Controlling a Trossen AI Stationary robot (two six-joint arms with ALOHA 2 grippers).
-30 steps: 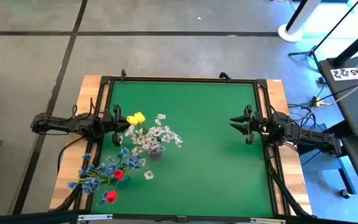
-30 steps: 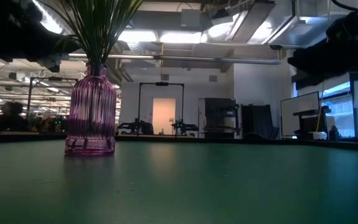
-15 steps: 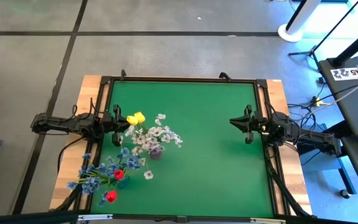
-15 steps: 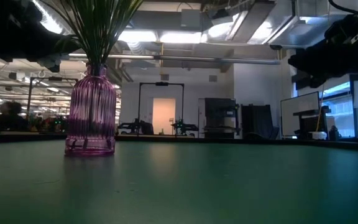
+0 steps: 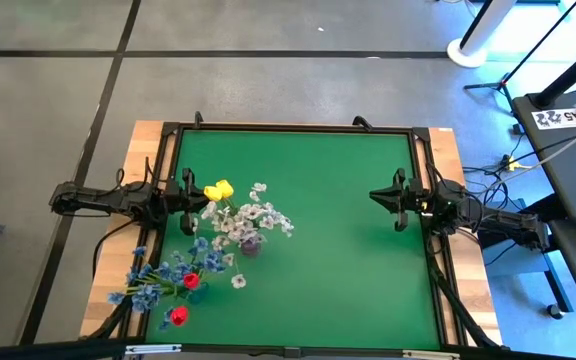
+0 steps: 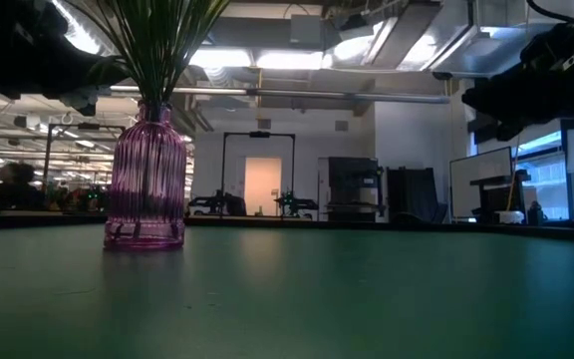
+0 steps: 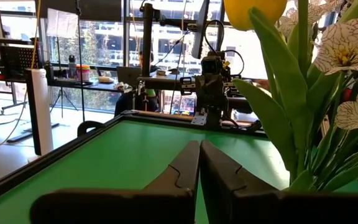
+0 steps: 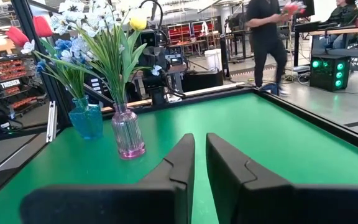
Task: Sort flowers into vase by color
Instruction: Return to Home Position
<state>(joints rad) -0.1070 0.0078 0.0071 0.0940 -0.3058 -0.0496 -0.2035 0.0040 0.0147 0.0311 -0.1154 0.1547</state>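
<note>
1. At the left edge of the counter [image 5: 318, 290], the left hand [image 5: 194, 191] hovers with its fingers pressed flat together, holding nothing.
2. Just beside that hand's tips, towards the middle of the counter, are the yellow tulips [image 5: 218, 189]. The white blossoms [image 5: 253, 217] spread a little beyond them.
3. Seen from the right wrist, a yellow tulip and the white blossoms stand in a pink vase [image 8: 128, 134]. It is near the left hand and well apart from the right one.
4. A blue vase [image 8: 87, 119] stands close beside the pink one without touching it, off to one side of the left hand near a counter corner. It holds the blue blossoms [image 5: 158, 278] and the red tulips [image 5: 190, 281].
5. At the opposite edge, the right hand [image 5: 376, 196] faces the left hand across the counter. Its fingers are all but closed, with only a thin slit between them, and they hold nothing.
6. Beyond the counter, behind the left arm, a person [image 8: 267, 37] is on the floor.
</note>
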